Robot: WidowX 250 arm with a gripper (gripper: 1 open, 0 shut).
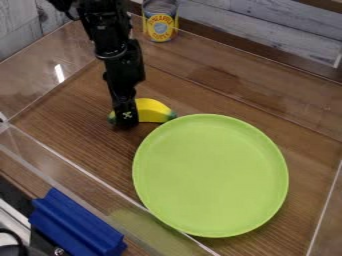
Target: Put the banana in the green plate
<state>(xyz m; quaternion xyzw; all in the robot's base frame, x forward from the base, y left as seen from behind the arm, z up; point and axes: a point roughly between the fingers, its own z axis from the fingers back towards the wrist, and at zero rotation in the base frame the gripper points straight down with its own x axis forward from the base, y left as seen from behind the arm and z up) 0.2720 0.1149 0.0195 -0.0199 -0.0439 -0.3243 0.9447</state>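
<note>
Gripper [124,115] wide open, straddling banana [155,109]

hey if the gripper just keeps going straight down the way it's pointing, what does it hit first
Most likely the banana. The gripper points straight down with its jaws open, right at the banana's left end and already low over the wooden table. Depth is hard to judge, so it could touch the table just beside the banana instead.

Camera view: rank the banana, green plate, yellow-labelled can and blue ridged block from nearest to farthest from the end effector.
1. Banana, directly at the end effector, on its right in the picture.
2. Green plate, lower right.
3. Yellow-labelled can, at the back wall, and blue ridged block, bottom left corner: too close to call.
</note>
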